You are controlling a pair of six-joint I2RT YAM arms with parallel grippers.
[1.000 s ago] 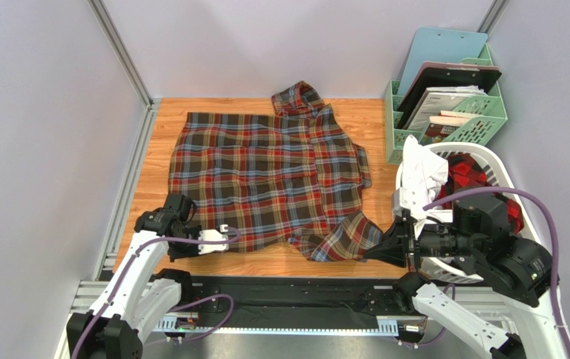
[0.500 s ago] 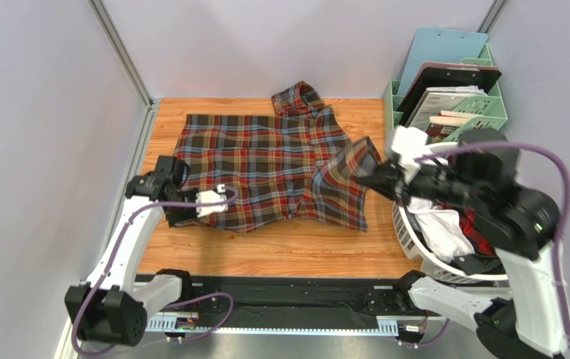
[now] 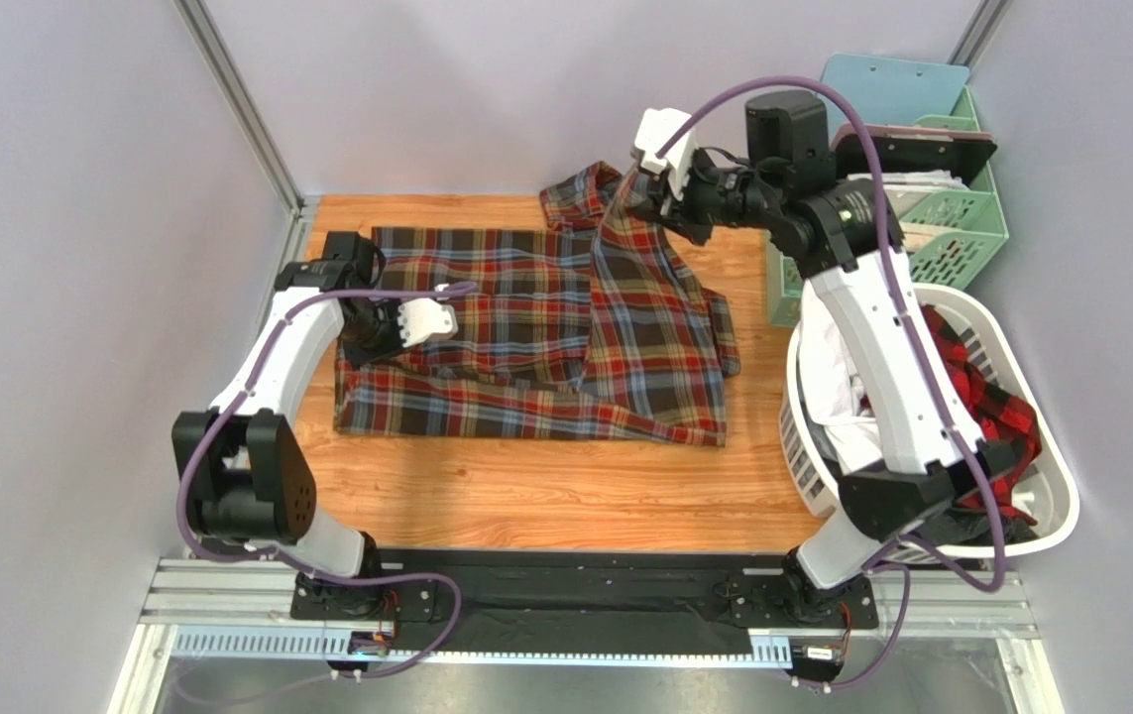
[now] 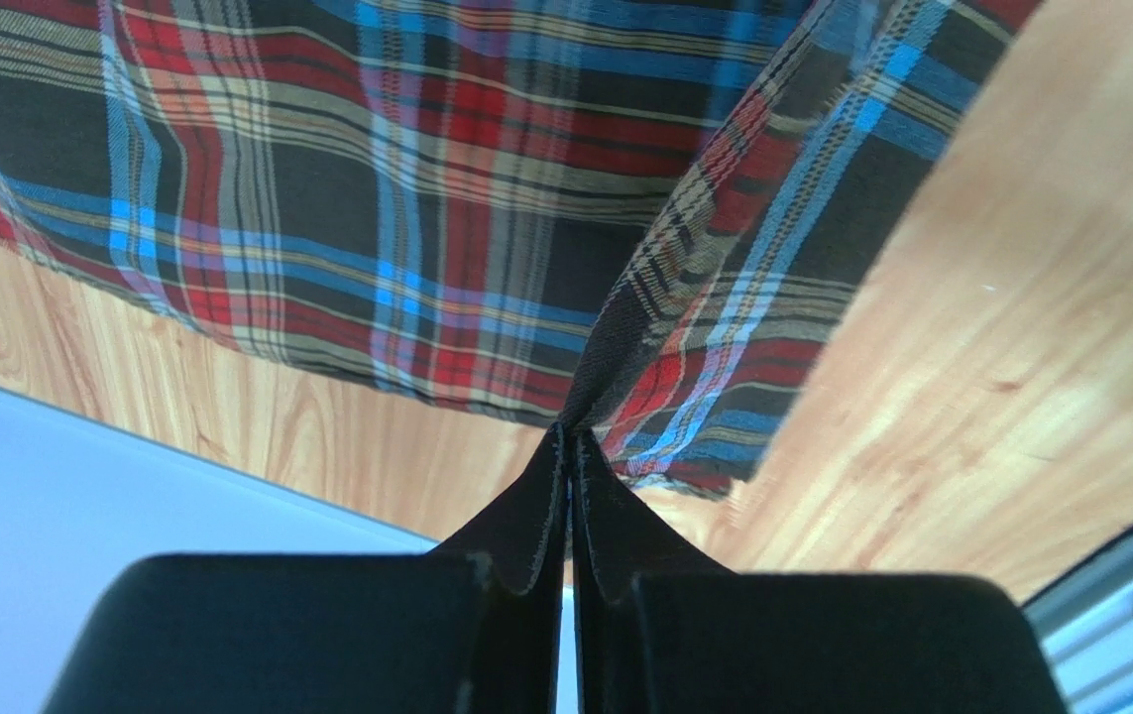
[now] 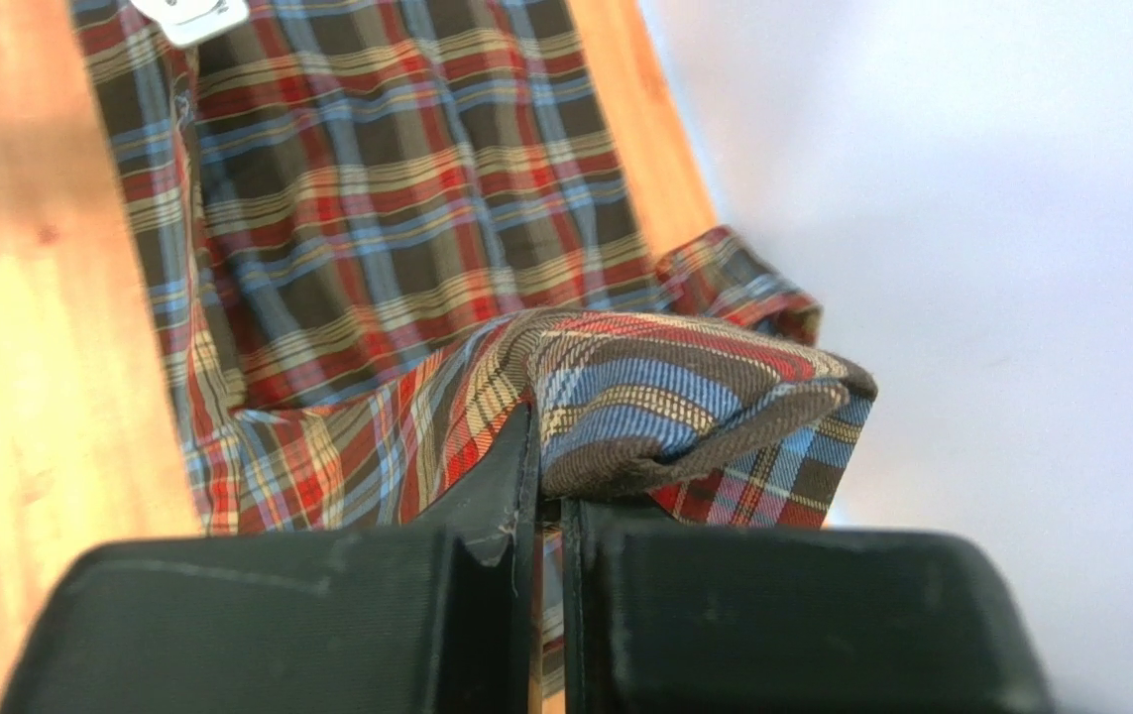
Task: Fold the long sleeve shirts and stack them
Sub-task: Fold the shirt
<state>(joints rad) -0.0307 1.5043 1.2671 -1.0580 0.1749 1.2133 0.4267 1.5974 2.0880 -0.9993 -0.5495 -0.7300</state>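
Note:
The dark brown-olive tartan shirt (image 3: pixel 528 342) lies on the wooden table (image 3: pixel 557 499), its near part folded over towards the back. My left gripper (image 3: pixel 376 339) is shut on the shirt's left edge, low over the cloth; in the left wrist view the fingers (image 4: pixel 569 446) pinch a taut fold of the shirt (image 4: pixel 423 194). My right gripper (image 3: pixel 635 201) is shut on a lifted edge near the collar at the back; the right wrist view shows that bunched fold (image 5: pixel 676 402) at the gripper (image 5: pixel 545 499). A red-and-black check shirt (image 3: pixel 982 394) lies in the basket.
A white laundry basket (image 3: pixel 1041 499) stands at the right, also holding a white garment (image 3: pixel 833 372). A green file rack (image 3: pixel 959 223) with clipboards and papers stands at the back right. A metal frame post (image 3: pixel 252 127) and grey walls bound the table.
Both grippers have carried the shirt's near edge from the table's front towards the back, folding it over. The right arm swung from the front right to the collar; the left moved back.

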